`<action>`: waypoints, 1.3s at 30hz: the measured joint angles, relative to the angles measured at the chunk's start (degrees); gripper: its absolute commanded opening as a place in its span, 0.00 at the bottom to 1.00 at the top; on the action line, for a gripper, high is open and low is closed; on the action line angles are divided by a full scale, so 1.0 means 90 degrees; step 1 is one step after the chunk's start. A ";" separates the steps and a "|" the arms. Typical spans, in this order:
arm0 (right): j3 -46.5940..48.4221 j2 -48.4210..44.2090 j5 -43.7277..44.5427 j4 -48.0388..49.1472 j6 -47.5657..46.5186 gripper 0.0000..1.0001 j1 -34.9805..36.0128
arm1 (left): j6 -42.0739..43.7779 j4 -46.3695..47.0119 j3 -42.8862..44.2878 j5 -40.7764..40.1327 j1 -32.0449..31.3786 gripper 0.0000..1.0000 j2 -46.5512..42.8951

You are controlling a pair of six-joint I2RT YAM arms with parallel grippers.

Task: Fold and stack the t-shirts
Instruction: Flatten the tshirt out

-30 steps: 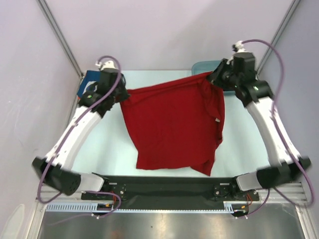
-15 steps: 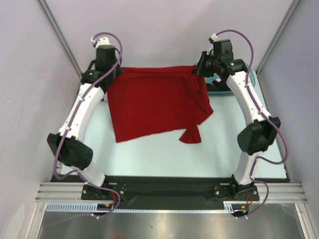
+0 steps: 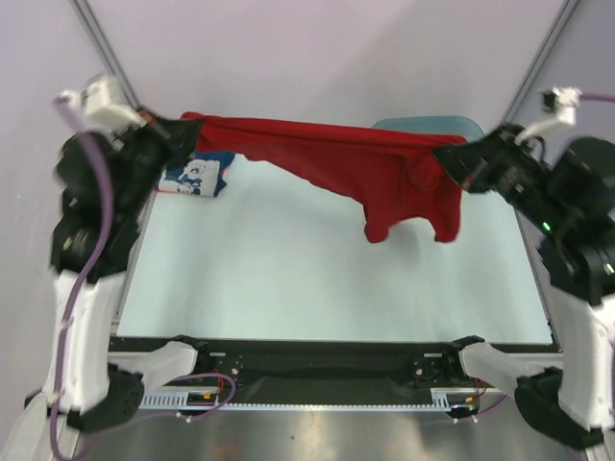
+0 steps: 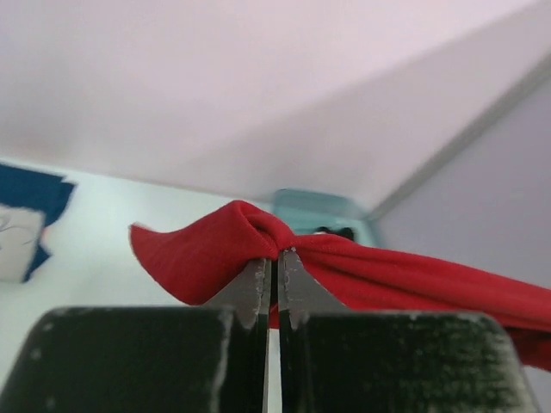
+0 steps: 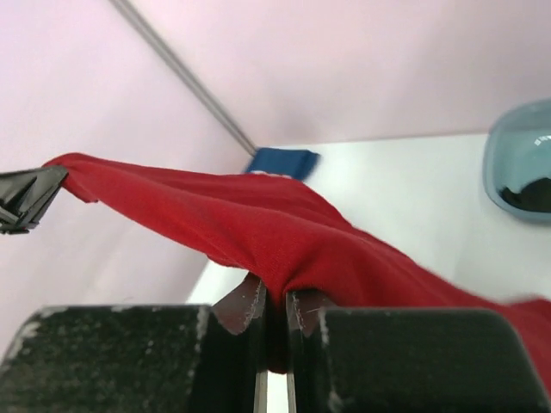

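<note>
The red t-shirt hangs stretched in the air between both grippers, high above the table, its lower part drooping at mid-right. My left gripper is shut on one end of it. My right gripper is shut on the other end. A folded blue t-shirt with white print lies at the far left of the table; it shows in the left wrist view and the right wrist view. Black cloth lies inside the teal tub.
The teal plastic tub stands at the far right corner, partly behind the red shirt; it also shows in the right wrist view and the left wrist view. Pale walls with metal posts close in the table on three sides.
Both arms have lifted the red shirt up off the table and spread apart, pulling it taut in the air. The folded blue shirt at the far left is uncovered.
</note>
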 measured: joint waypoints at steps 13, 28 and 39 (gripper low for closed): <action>0.0236 -0.1003 -0.0680 -0.0770 0.0495 0.04 0.0007 | -0.0376 -0.0299 -0.0714 0.0957 -0.0015 0.00 -0.2052; -0.1775 0.2329 0.0163 0.1634 0.0595 0.11 -0.0107 | 0.0158 0.0027 -0.1375 -0.0950 0.0284 0.00 0.1338; -0.0775 0.5042 -0.0131 0.2373 0.0357 0.37 -0.0049 | 0.0894 0.0527 -0.1137 -0.1105 0.0748 0.00 0.4313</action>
